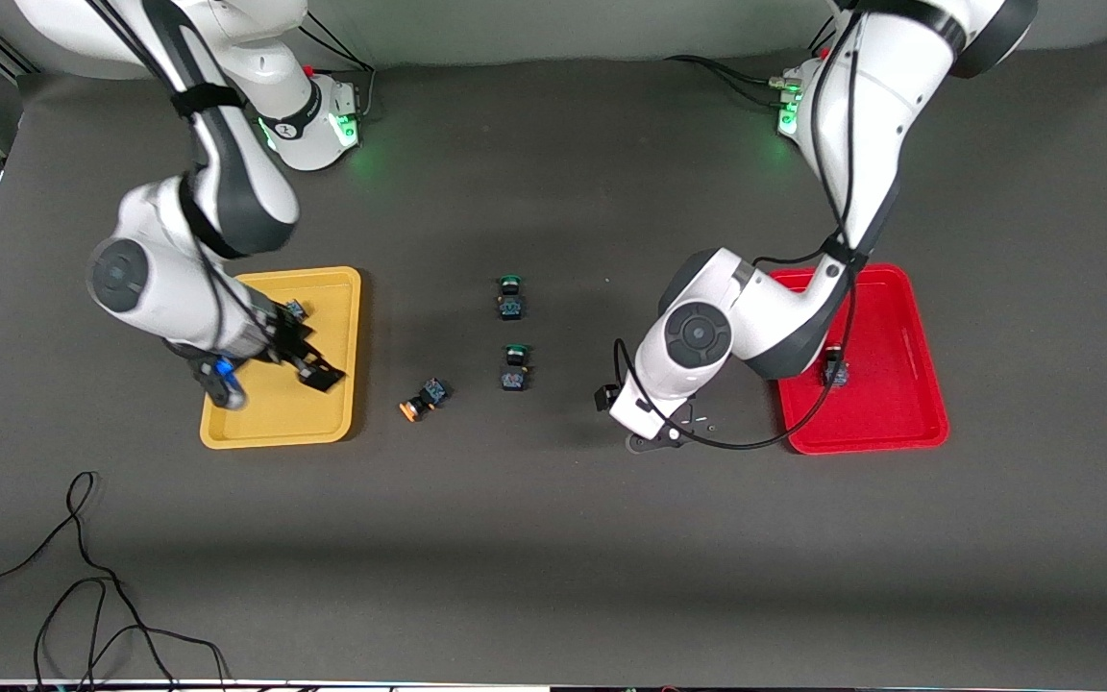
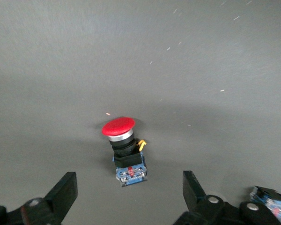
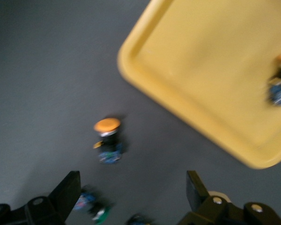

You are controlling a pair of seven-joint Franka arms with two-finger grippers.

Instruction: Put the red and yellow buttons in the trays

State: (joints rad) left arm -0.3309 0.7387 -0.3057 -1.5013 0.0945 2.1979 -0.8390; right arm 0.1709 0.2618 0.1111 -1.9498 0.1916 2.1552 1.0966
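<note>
Red buttons number two — one in the red tray (image 1: 899, 423), one (image 2: 124, 150) on the counter (image 1: 553, 538) between the left claw's (image 2: 131, 199) spread fingers — while the right claw (image 3: 133, 197), also spread, hangs over the yellow tray (image 1: 323, 423) beside a loose yellow button (image 1: 422, 398)

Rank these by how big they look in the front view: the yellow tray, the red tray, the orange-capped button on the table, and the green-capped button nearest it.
1. Red tray and yellow tray: alike, both partly hidden by arms, so unranked.
2. Orange-capped button and green-capped button: both tiny, too close to rank.
</note>
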